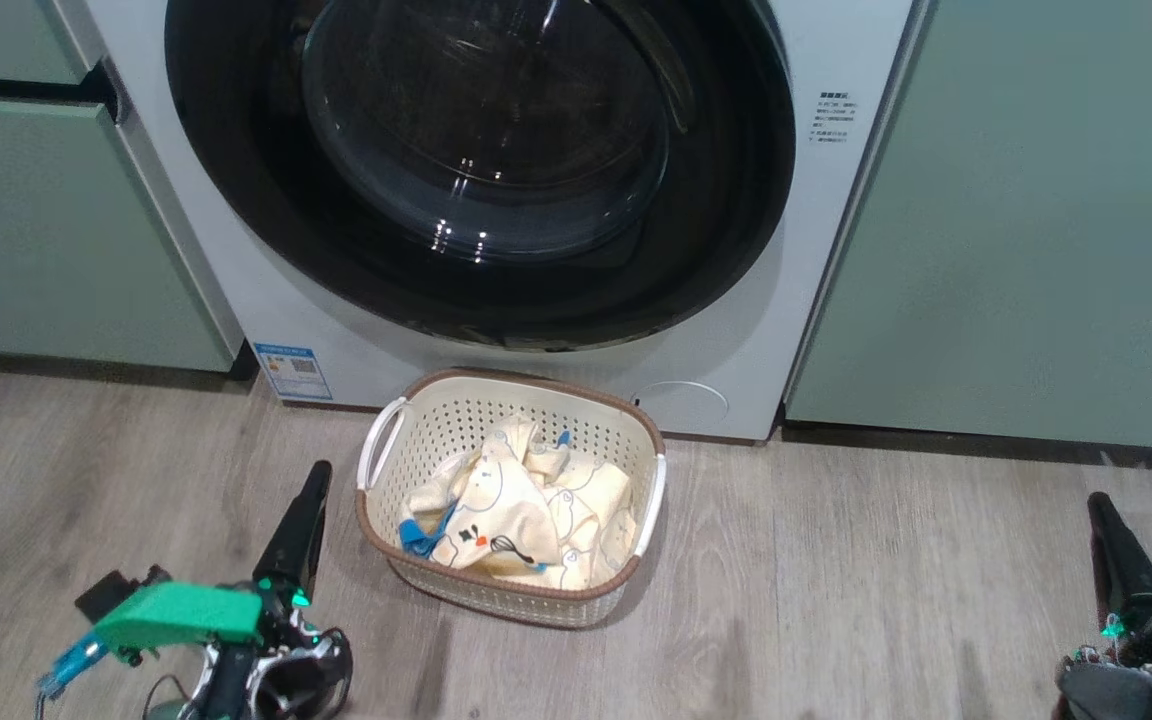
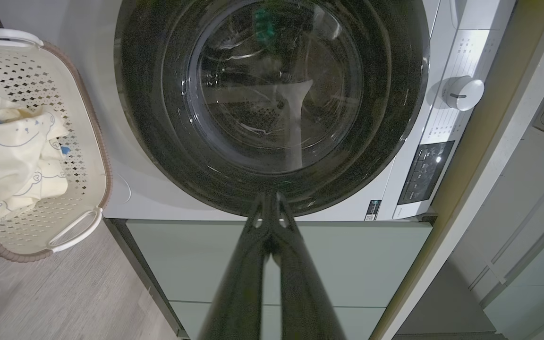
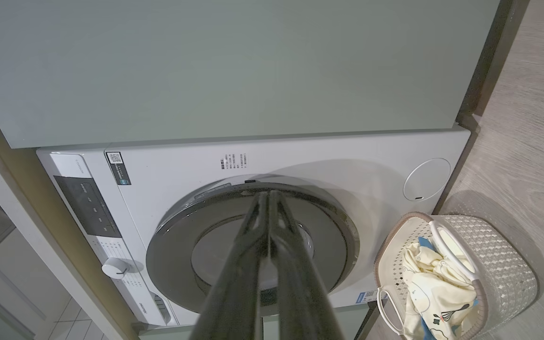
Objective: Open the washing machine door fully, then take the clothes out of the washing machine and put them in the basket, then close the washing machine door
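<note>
- Head view: the washing machine door [image 1: 481, 160] looks flush against the white washing machine [image 1: 806, 300]. The basket [image 1: 526, 382] sits on the floor at 6 o'clock from the door, with the clothes [image 1: 516, 510] bundled inside. By my reading only the closing step is open to doubt.
- The left gripper [image 1: 316, 482] hovers just beside the basket at its 8 o'clock. The right gripper [image 1: 1101, 512] is well apart at 4 o'clock. Each shows as a single dark spike, so the fingers seem pressed together.
- Left wrist view: the left gripper [image 2: 268, 210] has its fingers together, holding nothing, tips aimed at the glossy black rim of the door [image 2: 158, 141]. The basket [image 2: 105, 179] and clothes [image 2: 12, 160] lie at 9 o'clock, and the control knob [image 2: 461, 92] at 2 o'clock. The pictures cannot show whether the latch caught. If in doubt, a firm push with the closed tips on the rim, not the glass bowl, would settle it.
- Right wrist view: the right gripper [image 3: 268, 200] also has its fingers together and empty. The door [image 3: 177, 245] shows no gap against the machine front. The basket [image 3: 503, 264] is at 4 o'clock, so any push should keep clear of its handles.
</note>
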